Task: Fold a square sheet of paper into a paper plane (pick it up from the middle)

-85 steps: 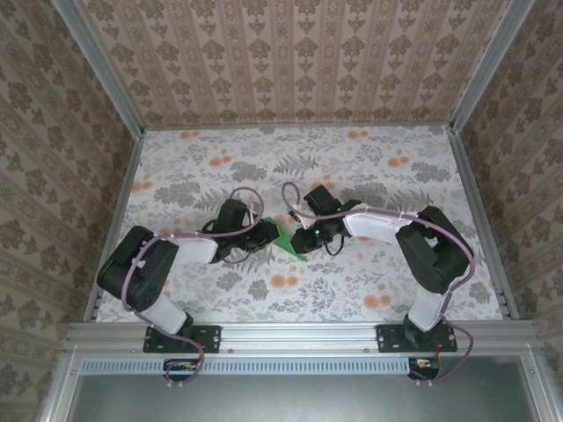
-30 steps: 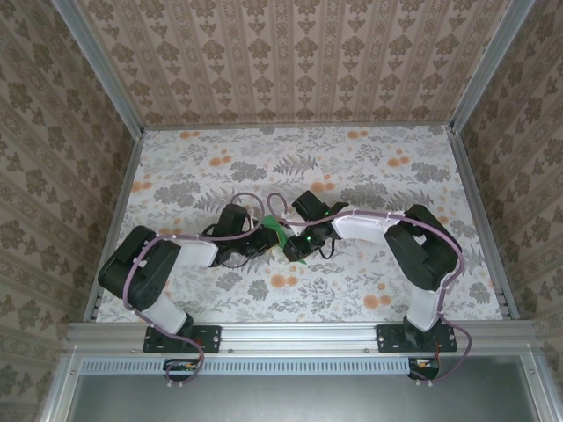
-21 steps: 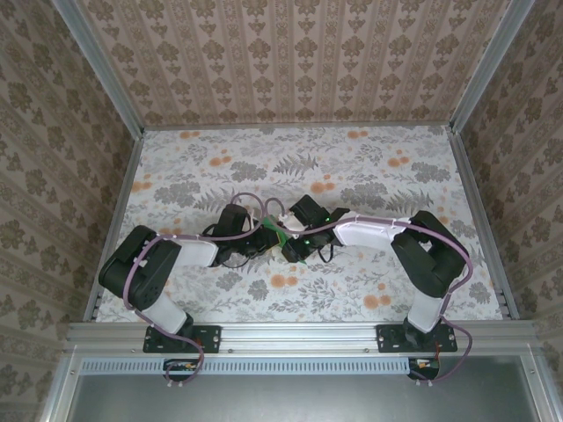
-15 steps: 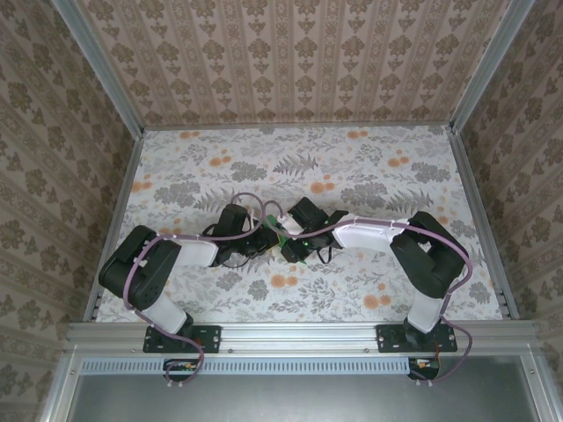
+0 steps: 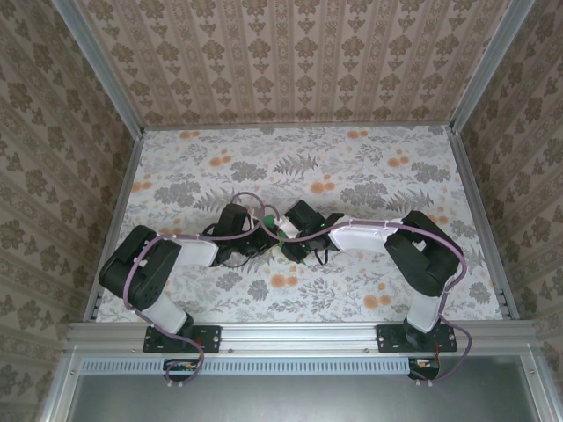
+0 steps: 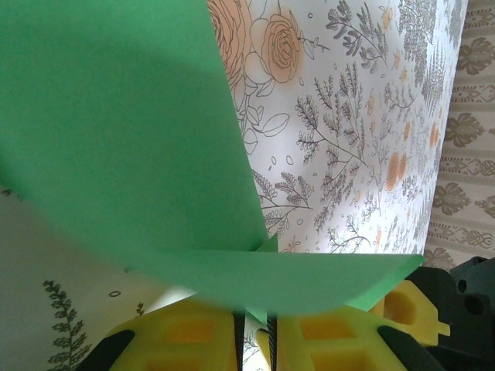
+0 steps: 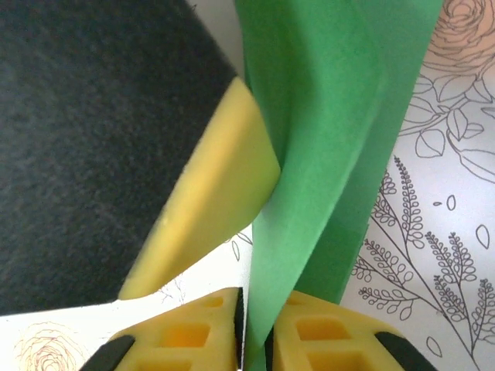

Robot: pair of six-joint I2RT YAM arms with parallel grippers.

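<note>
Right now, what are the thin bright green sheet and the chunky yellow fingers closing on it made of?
Bright green sheet: probably paper, matte; it bends thin and shows a sharp fold. Yellow fingers of the right gripper: seemingly hard moulded plastic, matte, with hollow pockets.

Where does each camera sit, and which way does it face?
Top external: above and behind both arms, looking down at them and the table.
Left wrist: on the left arm, looking past the left gripper, part open at the green paper.
Right wrist: on the right arm, looking past the right gripper, closing on it.
Shared: both wrist views show the paper.
</note>
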